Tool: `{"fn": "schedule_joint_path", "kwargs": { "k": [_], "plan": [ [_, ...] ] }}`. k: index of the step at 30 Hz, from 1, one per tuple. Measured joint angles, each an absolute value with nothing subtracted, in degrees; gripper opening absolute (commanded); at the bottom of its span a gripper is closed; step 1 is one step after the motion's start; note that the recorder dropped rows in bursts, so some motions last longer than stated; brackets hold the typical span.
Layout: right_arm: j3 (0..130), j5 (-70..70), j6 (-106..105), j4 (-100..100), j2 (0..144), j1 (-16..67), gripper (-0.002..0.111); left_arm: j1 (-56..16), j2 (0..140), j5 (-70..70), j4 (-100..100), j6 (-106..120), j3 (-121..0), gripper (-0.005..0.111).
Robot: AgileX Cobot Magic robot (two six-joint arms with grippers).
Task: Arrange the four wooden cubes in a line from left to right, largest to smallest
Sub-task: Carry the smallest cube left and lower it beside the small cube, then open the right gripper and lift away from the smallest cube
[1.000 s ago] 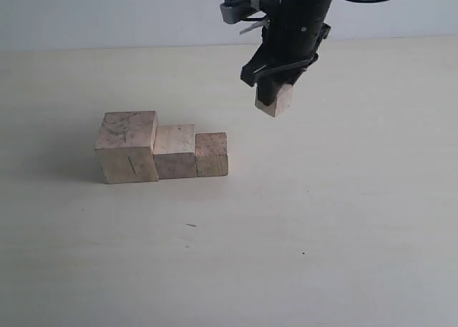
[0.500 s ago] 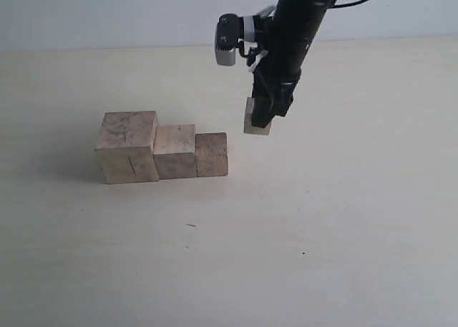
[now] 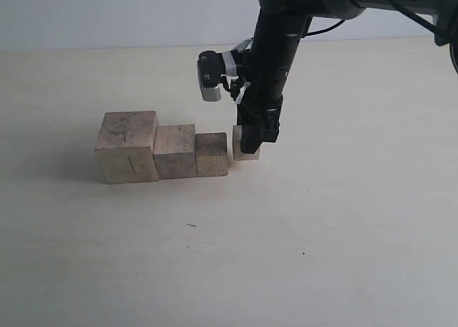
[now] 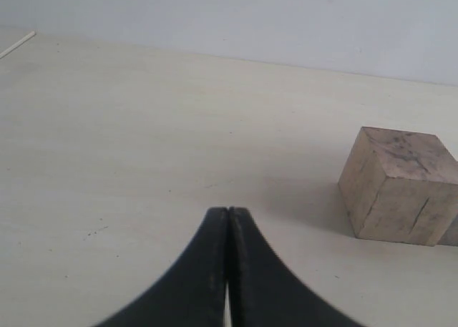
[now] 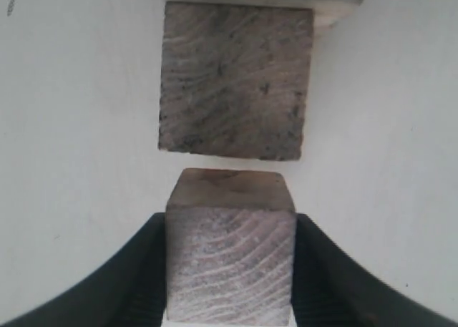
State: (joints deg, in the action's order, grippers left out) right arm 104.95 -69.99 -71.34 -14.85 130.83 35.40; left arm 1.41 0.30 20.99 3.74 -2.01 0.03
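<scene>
In the exterior view, three of the four wooden cubes stand in a touching row on the desk [image 3: 322,234]: the largest cube [image 3: 127,147] on the left, then the second cube [image 3: 175,151], then the third cube [image 3: 212,154]. The right tool [image 3: 252,137] reaches down from above and is clamped on the smallest cube [image 3: 245,149], holding it just beside the third cube's right face with a thin gap between them. Whether the smallest cube already rests on the desk cannot be told from here. The step in hand looks to be the last placement, at the right end of the row. In the left wrist view, the left tool [image 4: 228,223] has its fingertips pressed together with nothing between them. It hangs over bare desk with the largest cube [image 4: 398,185] off to one side, well apart from it. In the right wrist view, the smallest cube [image 5: 230,220] sits squarely between the dark fingers [image 5: 143,277], its near edge roughly parallel to the third cube [image 5: 235,80] across a narrow strip of desk. The next move probably calls for setting the smallest cube down, closing that gap without nudging the row, then letting go and lifting straight up. No brand, label or writing can be read in either wrist view.
</scene>
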Motion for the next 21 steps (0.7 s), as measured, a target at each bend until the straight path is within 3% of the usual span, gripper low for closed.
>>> {"fn": "schedule_joint_path", "kwargs": {
  "k": [14, 17, 21],
  "plan": [
    [104.95, -69.99, -70.68, -16.23, 133.15, 35.40, 0.001, 1.41, 0.30, 20.99, 3.74, -2.01, 0.03, 0.000],
    [104.95, -69.99, -69.01, -16.33, 133.15, 35.40, 0.010, 1.41, 0.30, 20.99, 3.74, -2.01, 0.03, 0.000],
    [104.95, -69.99, -65.96, -16.33, 133.15, 35.40, 0.032, 1.41, 0.30, 20.99, 3.74, -2.01, 0.03, 0.000]
  ]
}}
